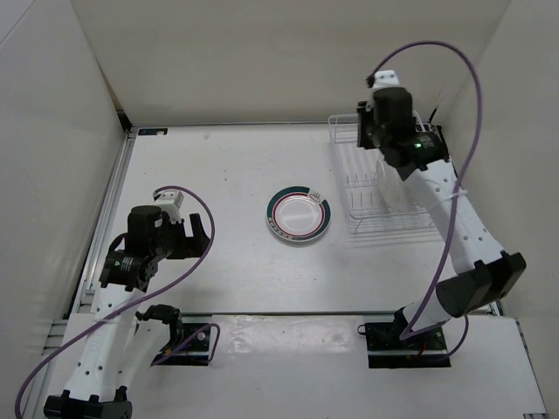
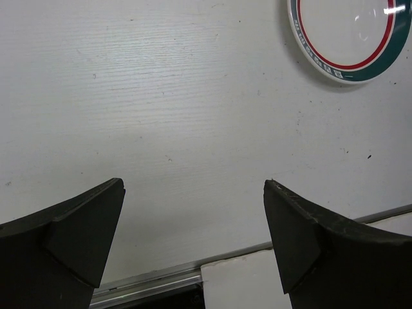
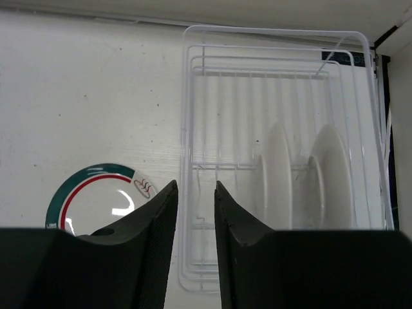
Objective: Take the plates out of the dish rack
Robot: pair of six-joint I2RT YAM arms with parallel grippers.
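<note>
One plate (image 1: 299,215) with a green outer ring and a red inner ring lies flat on the table, left of the dish rack (image 1: 362,188). It also shows in the left wrist view (image 2: 347,38) and the right wrist view (image 3: 96,196). Two white plates, one (image 3: 278,174) left of the other (image 3: 331,174), stand upright in the rack (image 3: 193,96). My right gripper (image 1: 374,131) hovers above the rack's left side. Its fingers (image 3: 196,187) stand a narrow gap apart and hold nothing. My left gripper (image 1: 203,234) is wide open and empty (image 2: 193,187) over bare table at the left.
White walls enclose the table on the left, back and right. The rack sits against the right wall near the back corner. A metal rail (image 2: 154,280) runs along the near table edge under my left gripper. A purple cable (image 1: 463,105) loops above the right arm.
</note>
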